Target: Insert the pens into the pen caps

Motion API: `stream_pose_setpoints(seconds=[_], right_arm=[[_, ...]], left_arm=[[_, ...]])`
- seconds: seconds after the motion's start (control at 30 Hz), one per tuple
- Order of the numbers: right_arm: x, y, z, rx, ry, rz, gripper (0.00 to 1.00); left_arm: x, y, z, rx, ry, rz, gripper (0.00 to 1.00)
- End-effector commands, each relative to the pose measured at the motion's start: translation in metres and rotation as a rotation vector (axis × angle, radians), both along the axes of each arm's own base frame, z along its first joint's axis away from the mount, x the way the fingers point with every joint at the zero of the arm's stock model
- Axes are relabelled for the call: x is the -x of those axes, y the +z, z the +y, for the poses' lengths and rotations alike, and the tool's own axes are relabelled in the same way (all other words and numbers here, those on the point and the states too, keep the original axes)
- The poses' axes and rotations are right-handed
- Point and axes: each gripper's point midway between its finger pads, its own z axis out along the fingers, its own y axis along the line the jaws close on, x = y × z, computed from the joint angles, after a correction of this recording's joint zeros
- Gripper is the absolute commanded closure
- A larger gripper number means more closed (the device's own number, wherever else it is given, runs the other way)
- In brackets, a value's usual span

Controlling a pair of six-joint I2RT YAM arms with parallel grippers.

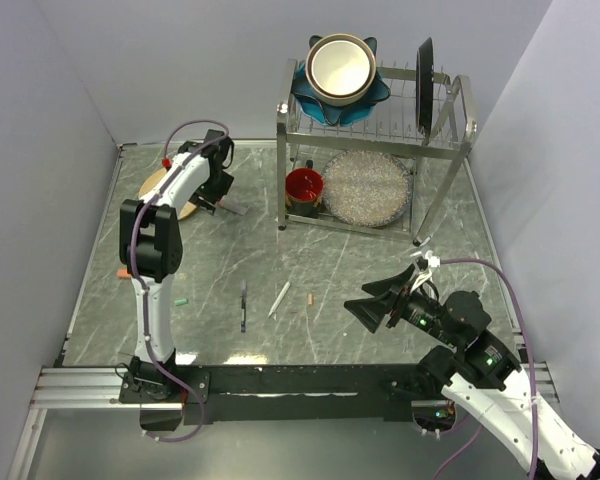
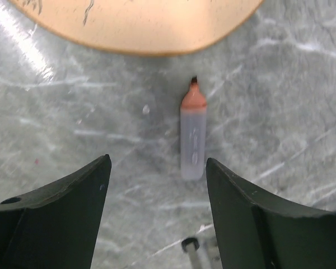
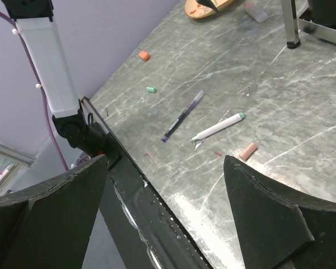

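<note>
My left gripper (image 1: 218, 197) is open at the far left, next to a wooden plate (image 1: 158, 186). In the left wrist view a grey pen with an orange tip (image 2: 193, 137) lies on the table just ahead of the open left gripper (image 2: 157, 159), nearer the right finger (image 2: 241, 207). My right gripper (image 1: 375, 297) is open and empty above the near right. In its view (image 3: 165, 159) a dark pen (image 3: 182, 116), a white pen (image 3: 218, 126), a salmon cap (image 3: 247, 151), a teal cap (image 3: 151, 89) and an orange cap (image 3: 144, 55) lie apart on the table.
A metal dish rack (image 1: 450, 150) stands at the back with bowls (image 1: 338, 68) and a dark plate on top, and a red cup (image 1: 303, 186) and a glass plate (image 1: 366, 188) beneath. Walls close in the table's left, back and right sides.
</note>
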Motion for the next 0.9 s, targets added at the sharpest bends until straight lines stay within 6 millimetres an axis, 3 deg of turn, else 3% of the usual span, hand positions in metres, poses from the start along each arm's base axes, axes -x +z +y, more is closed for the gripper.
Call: stream_pose_setpoints(seconds=[0.0, 0.3, 0.53, 0.87], right_arm=[[-0.002, 0.025, 0.002, -0.035, 0.006, -0.054, 0.09], [-0.006, 0.027, 0.006, -0.034, 0.008, -0.054, 0.1], [-0.006, 0.03, 0.005, -0.039, 0.005, -0.059, 0.1], [-0.002, 0.036, 0.005, -0.056, 0.015, -0.061, 0.1]], left_arm=[[-0.023, 0.01, -0.003, 0.013, -0.01, -0.057, 0.27], [-0.036, -0.014, -0.012, 0.042, -0.044, -0.055, 0.3], [-0.039, -0.045, -0.014, 0.032, -0.054, -0.003, 0.37], [-0.021, -0.055, -0.01, -0.022, -0.076, 0.07, 0.43]])
